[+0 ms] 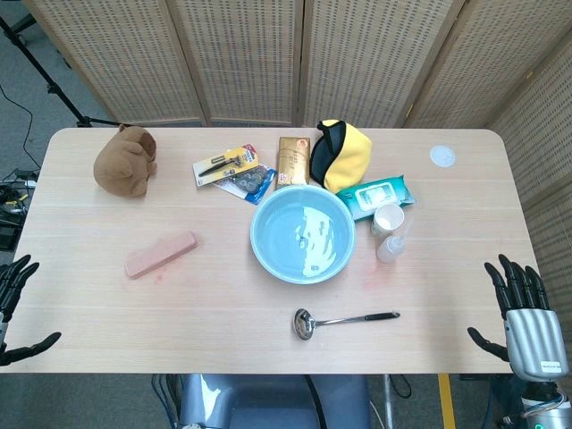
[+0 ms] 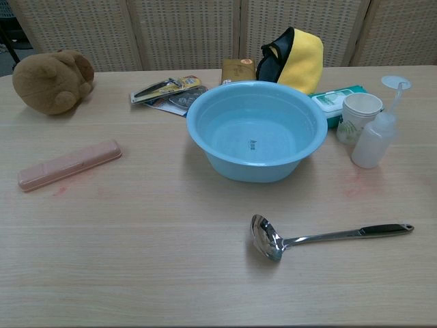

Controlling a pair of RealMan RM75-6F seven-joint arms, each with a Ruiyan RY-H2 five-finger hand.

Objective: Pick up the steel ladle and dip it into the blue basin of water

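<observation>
The steel ladle [image 1: 341, 320] [image 2: 321, 236] lies flat on the table near the front edge, bowl to the left and dark handle end pointing right. Just behind it stands the blue basin [image 1: 302, 234] [image 2: 256, 130] holding water. My right hand [image 1: 524, 308] hovers at the table's front right corner, fingers spread and empty, well to the right of the ladle. My left hand [image 1: 12, 308] shows at the front left edge, fingers apart, holding nothing. Neither hand appears in the chest view.
A paper cup [image 1: 388, 218] and a squeeze bottle [image 2: 375, 140] stand right of the basin. Behind it lie a wipes pack [image 1: 379, 193], a yellow-black pouch [image 1: 341, 154], a gold box [image 1: 292, 161] and packaged razors [image 1: 223, 164]. A pink case [image 1: 161, 255] and brown plush [image 1: 127, 161] sit left.
</observation>
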